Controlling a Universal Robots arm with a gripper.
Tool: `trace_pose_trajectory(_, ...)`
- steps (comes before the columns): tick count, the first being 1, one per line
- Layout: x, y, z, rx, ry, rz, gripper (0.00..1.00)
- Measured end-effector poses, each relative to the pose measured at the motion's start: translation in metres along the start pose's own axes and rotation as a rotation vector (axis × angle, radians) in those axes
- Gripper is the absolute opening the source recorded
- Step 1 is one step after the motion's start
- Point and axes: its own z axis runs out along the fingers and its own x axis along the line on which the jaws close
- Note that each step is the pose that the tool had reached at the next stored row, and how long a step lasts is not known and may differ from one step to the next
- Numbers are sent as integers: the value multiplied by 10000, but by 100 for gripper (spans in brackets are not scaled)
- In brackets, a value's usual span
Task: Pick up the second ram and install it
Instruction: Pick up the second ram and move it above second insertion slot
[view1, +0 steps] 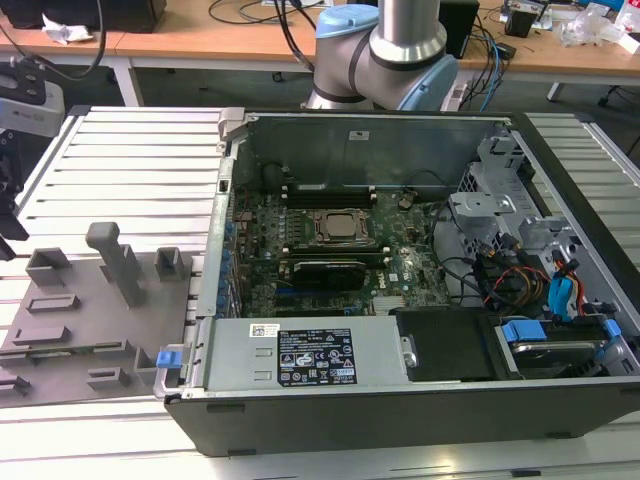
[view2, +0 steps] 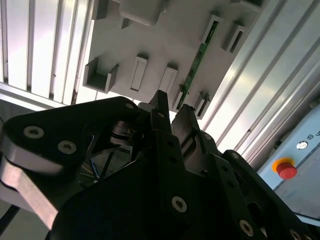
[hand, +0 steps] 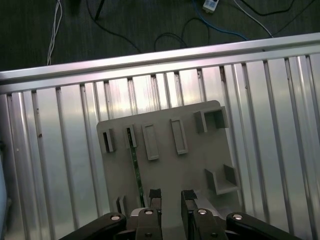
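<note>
The ribbed metal surface runs open past every edge of the grey fixture except the one beside the computer case. In the exterior view the fixture sits at nine o'clock from the open computer case. The second ram stands on edge in a slot near one long edge of the fixture. My tool hovers over the fixture's rim. Its fingers are narrowly parted and hold nothing, and the ram's near end lies just beside one of them.

One green ram stick, one grey fixture, one open computer case, one processor socket
</note>
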Motion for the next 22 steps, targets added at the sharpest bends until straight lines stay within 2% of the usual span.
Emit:
trace_pose_trajectory(15,3,-4,95,0,-1,0,30)
trace_pose_trajectory(22,6,-8,170,0,-1,0,30)
